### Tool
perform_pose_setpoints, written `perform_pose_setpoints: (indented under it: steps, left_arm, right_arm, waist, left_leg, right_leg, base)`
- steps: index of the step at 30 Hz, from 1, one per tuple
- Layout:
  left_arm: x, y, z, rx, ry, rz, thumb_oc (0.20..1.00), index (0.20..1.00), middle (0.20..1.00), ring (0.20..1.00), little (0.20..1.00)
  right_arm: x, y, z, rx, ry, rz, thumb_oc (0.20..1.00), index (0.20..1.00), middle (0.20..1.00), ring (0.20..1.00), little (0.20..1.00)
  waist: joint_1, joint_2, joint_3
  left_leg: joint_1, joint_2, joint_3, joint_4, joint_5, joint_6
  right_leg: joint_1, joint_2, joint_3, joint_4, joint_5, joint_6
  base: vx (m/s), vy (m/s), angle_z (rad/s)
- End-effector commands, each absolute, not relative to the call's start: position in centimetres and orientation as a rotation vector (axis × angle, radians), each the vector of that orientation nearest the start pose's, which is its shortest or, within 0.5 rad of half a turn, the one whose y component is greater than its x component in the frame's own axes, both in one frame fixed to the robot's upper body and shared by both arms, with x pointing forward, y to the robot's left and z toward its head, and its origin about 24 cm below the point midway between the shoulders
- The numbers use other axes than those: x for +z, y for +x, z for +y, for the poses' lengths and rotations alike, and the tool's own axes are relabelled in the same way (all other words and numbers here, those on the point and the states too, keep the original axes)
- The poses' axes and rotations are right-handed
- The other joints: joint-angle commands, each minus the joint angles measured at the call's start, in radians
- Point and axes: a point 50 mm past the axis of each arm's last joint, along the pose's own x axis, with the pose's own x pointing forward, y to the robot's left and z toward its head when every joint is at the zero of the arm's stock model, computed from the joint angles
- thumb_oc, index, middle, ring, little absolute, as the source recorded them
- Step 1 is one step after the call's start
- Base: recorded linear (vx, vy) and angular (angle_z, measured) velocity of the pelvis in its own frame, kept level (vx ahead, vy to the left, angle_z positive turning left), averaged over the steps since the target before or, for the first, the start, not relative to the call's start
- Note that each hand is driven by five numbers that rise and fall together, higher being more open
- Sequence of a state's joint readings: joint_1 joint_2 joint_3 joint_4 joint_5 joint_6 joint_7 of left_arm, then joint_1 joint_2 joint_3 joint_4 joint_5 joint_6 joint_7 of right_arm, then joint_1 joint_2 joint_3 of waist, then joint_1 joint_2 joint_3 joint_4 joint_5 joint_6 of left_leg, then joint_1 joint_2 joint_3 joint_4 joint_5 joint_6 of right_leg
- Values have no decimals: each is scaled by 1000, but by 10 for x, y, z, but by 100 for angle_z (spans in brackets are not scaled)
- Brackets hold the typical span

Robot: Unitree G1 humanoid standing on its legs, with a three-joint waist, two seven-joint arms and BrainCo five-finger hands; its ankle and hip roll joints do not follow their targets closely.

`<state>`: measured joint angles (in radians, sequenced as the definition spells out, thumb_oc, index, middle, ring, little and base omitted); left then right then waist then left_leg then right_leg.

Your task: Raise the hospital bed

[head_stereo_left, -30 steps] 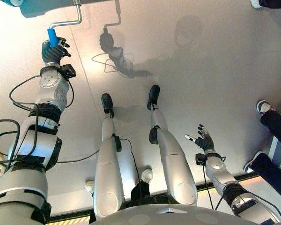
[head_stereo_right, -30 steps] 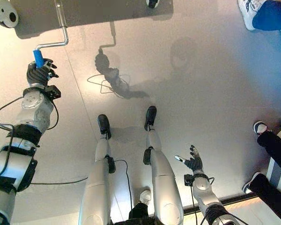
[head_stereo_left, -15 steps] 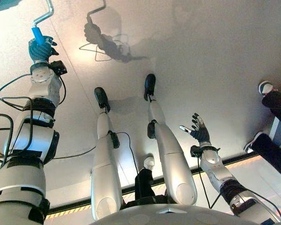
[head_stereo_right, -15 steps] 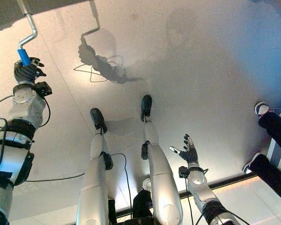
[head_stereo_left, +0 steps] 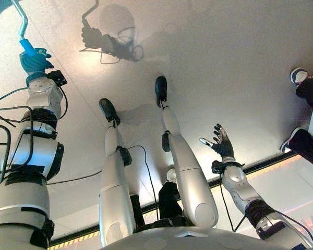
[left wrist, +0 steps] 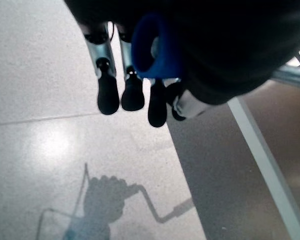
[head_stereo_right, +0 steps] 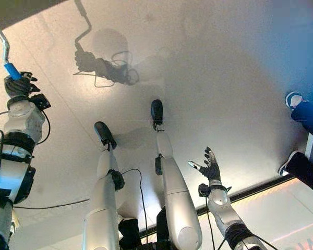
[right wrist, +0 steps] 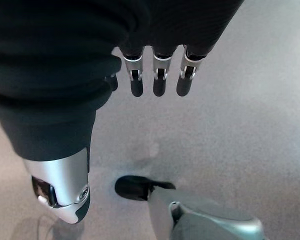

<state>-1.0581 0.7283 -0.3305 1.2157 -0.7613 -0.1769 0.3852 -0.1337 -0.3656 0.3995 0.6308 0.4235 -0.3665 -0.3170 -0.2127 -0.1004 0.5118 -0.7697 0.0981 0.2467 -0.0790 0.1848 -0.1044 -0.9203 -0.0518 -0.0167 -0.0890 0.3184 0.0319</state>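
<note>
The left hand (head_stereo_left: 34, 60) is stretched far out in front of the robot, and its fingers are wrapped around the blue grip (head_stereo_left: 28, 47) of a crank. The blue grip sticks out just past the hand on its far side. From the grip, a thin metal crank rod (head_stereo_left: 20, 18) bends and goes on away from the hand toward the top edge of the left eye view. In the left wrist view the blue grip (left wrist: 152, 47) sits right against the palm, and the dark fingertips (left wrist: 108, 95) curl down beside it. The bed itself is hard to make out; a dark strip with a pale edge (left wrist: 262, 165) past the hand may be part of it, but I cannot be sure.

The right hand (head_stereo_left: 222, 146) is held up low and far off to the other side, well apart from the crank. Its fingers are spread out and loose, and it holds nothing.

Below both hands is the pale floor (head_stereo_left: 224, 67). A person's legs and shoes (head_stereo_left: 308, 120) stand on the floor out past the right hand.
</note>
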Motion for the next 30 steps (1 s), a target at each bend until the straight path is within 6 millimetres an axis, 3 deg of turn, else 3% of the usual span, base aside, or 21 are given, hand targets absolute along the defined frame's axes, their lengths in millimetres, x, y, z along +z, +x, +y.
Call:
perform_pose_setpoints:
  steps: [1, 6, 9, 18, 30]
  left_arm:
    - [261, 392, 295, 541, 83, -360, 200, 200, 200, 200, 200]
    - [265, 397, 280, 485, 60, -389, 200, 200, 200, 200, 200]
    - [273, 402, 254, 396, 26, -445, 200, 200, 200, 200, 200]
    - [277, 403, 214, 242, -40, -513, 200, 200, 200, 200, 200]
    - [274, 401, 187, 121, -40, -544, 200, 200, 200, 200, 200]
  right_arm:
    - [-43, 233, -212, -188, -115, 232, 1000, 1000, 1000, 1000, 1000]
    - [-46, 231, -214, -192, -125, 249, 1000, 1000, 1000, 1000, 1000]
    - [-50, 228, -217, -195, -139, 273, 1000, 1000, 1000, 1000, 1000]
    - [-59, 221, -226, -212, -173, 331, 1000, 1000, 1000, 1000, 1000]
    - [-74, 213, -246, -281, -214, 445, 1000, 1000, 1000, 1000, 1000]
  waist:
    - [-25, 5, 8]
    - [-36, 16, 8]
    - [-43, 27, 8]
    - [-36, 69, 8]
    - [3, 127, 8]
  left_leg:
    - [72, 5, 20, -8, -82, 13]
    - [93, 2, 40, -8, -86, 12]
    - [120, 1, 53, -8, -86, 10]
    - [170, -8, 53, -8, -84, 12]
    - [245, -29, 2, -8, -75, 14]
  right_leg:
    - [54, -25, -29, 51, -96, 144]
    - [57, -16, -13, 55, -93, 145]
    - [72, -6, -1, 57, -92, 145]
    - [127, -7, 0, 54, -94, 141]
    - [223, -33, -44, 68, -115, 128]
  base:
    - [9, -42, -11]
    - [5, -22, -6]
    - [4, -42, -4]
    - [-10, -22, 3]
    - [-35, -28, 5]
